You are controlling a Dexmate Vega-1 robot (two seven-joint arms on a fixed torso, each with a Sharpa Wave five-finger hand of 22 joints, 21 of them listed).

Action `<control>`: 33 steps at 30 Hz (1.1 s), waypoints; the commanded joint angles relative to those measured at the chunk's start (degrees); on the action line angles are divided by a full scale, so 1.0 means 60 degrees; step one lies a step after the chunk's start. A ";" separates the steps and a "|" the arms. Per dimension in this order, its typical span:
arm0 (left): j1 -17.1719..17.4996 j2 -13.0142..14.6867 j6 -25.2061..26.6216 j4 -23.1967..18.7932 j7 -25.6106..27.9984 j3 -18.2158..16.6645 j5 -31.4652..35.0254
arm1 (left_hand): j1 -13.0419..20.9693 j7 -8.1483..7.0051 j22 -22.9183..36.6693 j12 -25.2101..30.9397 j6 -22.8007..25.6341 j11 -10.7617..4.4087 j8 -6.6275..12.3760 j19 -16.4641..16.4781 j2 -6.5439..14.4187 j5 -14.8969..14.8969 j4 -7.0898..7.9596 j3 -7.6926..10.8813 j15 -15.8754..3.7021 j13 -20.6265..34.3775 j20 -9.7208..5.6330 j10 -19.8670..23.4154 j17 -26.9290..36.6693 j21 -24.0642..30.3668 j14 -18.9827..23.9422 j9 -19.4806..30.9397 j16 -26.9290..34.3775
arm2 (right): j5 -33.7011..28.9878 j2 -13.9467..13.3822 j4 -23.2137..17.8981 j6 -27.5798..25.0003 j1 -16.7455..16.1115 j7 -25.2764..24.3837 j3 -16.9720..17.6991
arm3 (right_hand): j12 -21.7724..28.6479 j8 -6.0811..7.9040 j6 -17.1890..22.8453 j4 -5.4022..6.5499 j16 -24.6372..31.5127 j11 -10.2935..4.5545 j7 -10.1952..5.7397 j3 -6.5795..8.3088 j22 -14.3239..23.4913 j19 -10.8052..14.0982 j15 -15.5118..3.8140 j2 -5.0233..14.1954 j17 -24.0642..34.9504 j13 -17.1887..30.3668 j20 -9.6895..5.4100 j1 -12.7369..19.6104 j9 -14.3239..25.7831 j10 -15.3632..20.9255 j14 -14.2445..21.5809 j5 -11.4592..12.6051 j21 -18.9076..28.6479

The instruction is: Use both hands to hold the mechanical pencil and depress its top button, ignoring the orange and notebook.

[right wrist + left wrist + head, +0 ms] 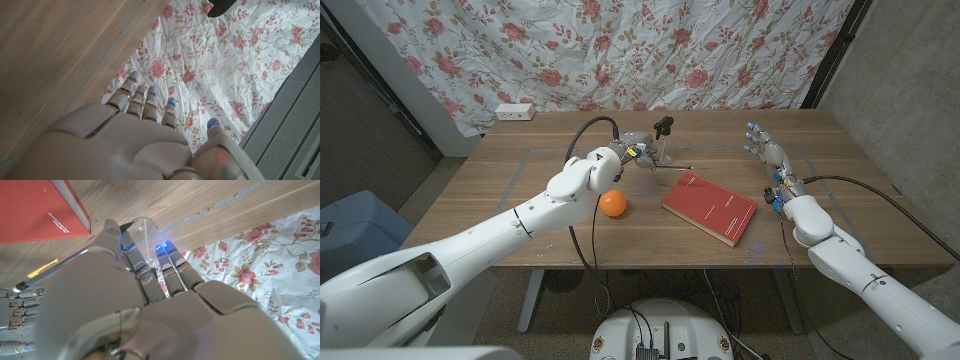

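Reaching to the table's far middle, I closed my left hand (632, 153) around the mechanical pencil (672, 167) beyond the notebook (710, 208); my right hand (767, 155) waited open, empty, for the button.

Makeshift lab – floral sheet backdrop (650, 50), wooden table (540, 170), power strip (514, 112).

Wood table (560, 240), floral cloth (620, 50) behind, white power strip (514, 112) at far edge

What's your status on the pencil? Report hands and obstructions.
Left hand at the clear spray bottle, pencil at its fingers, grip unconfirmed. Right hand open, well apart. Notebook and orange nearer, not blocking.
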 commanded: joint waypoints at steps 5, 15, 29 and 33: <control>-0.0249 -0.0408 -0.0315 0.0445 -0.0814 0.0254 0.1027 | -0.0031 -0.0031 0.0029 0.0067 -0.0083 0.0015 0.0036 -0.0100 0.0061 0.0034 0.0011 -0.0015 -0.1542 0.0044 -0.0952 -0.0049 0.0009 0.0018 -0.0040 0.0028 0.0008 | 0.0710 0.0048 0.0283 -0.0133 0.0124 0.0427 -0.0016 | 0.0002 0.0069 0.0054 0.0068 -0.0027 -0.0003 0.0046 0.0004 0.0016 0.0037 0.0007 0.0061 -0.0011 0.0004 -0.0039 0.0041 0.0005 0.0009 -0.0003 0.0056 -0.0004; -0.0423 -0.0682 -0.0712 0.0803 -0.1117 0.0477 0.1647 | -0.0067 -0.0067 0.0025 0.0060 -0.0128 0.0016 0.0029 -0.0129 0.0040 0.0032 0.0019 -0.0048 -0.1534 0.0042 -0.0955 -0.0101 0.0012 0.0005 -0.0064 0.0027 0.0011 | 0.1180 0.0114 0.0477 -0.0271 0.0245 0.0709 -0.0030 | 0.0001 0.0098 0.0086 0.0104 -0.0036 0.0017 0.0094 -0.0005 0.0017 0.0004 0.0011 0.0069 -0.0018 0.0005 -0.0030 0.0011 0.0004 0.0020 -0.0015 0.0062 -0.0015; -0.0389 -0.0997 -0.0920 0.1110 -0.1324 0.0667 0.2423 | -0.0102 -0.0066 0.0021 0.0064 -0.0153 0.0017 0.0033 -0.0146 0.0069 0.0038 0.0034 -0.0049 -0.1531 0.0043 -0.0953 -0.0131 0.0011 -0.0002 -0.0058 0.0029 0.0018 | 0.1273 0.0164 0.0620 -0.0313 0.0314 0.0696 -0.0093 | 0.0010 0.0122 0.0124 0.0145 -0.0042 0.0037 0.0147 -0.0007 0.0017 -0.0001 0.0020 0.0088 -0.0030 0.0006 -0.0034 -0.0009 0.0004 0.0059 -0.0013 0.0071 -0.0013; -0.0317 -0.1076 -0.0903 0.1165 -0.1313 0.0659 0.2596 | -0.0115 -0.0069 0.0020 0.0064 -0.0161 0.0017 0.0033 -0.0162 0.0066 0.0039 0.0036 -0.0049 -0.1525 0.0043 -0.0957 -0.0142 0.0008 -0.0009 -0.0057 0.0029 0.0014 | 0.1306 0.0185 0.0661 -0.0305 0.0334 0.0728 -0.0119 | 0.0013 0.0130 0.0141 0.0153 -0.0041 0.0052 0.0136 -0.0005 0.0017 -0.0002 0.0025 0.0095 -0.0032 0.0006 -0.0039 -0.0010 0.0004 0.0072 -0.0008 0.0073 -0.0013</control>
